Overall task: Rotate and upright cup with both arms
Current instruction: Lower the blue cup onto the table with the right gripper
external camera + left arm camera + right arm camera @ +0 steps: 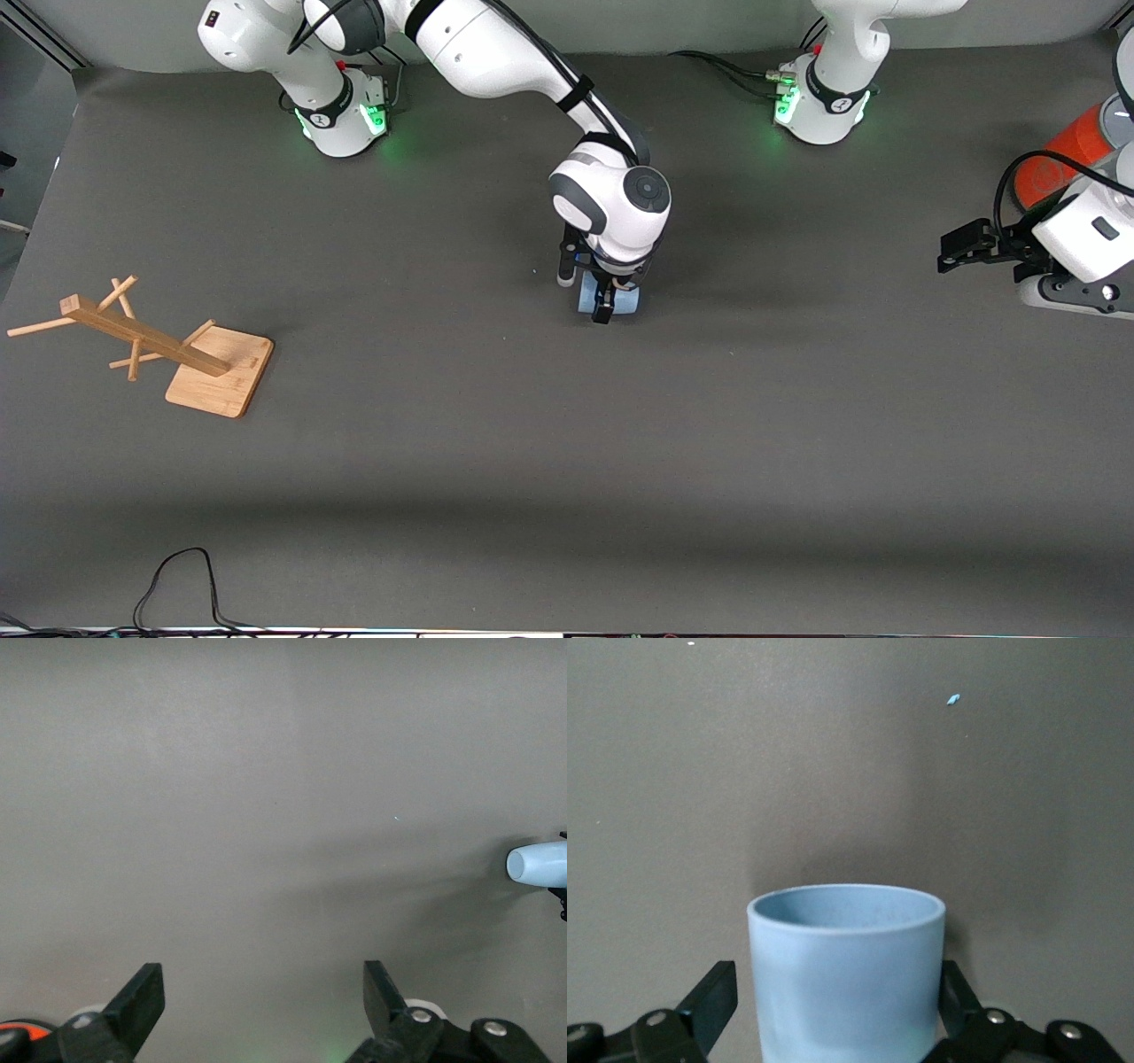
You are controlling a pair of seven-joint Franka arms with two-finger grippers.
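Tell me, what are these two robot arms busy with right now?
They are handling a small pale-blue cup in the middle of the table. The right gripper is down around it with its fingers open on either side. From the right wrist view the cup's open rim shows. The left gripper waits, open and empty, at its own end of the table near an orange cylinder. A wooden rack lies toward the right arm's end.

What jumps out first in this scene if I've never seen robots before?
The right tool, mid-table, straddles a small pale-blue cup, its fingers open on both sides of it. The left tool waits open over the left arm's end, beside an orange cylinder. A wooden rack sits toward the right arm's end.
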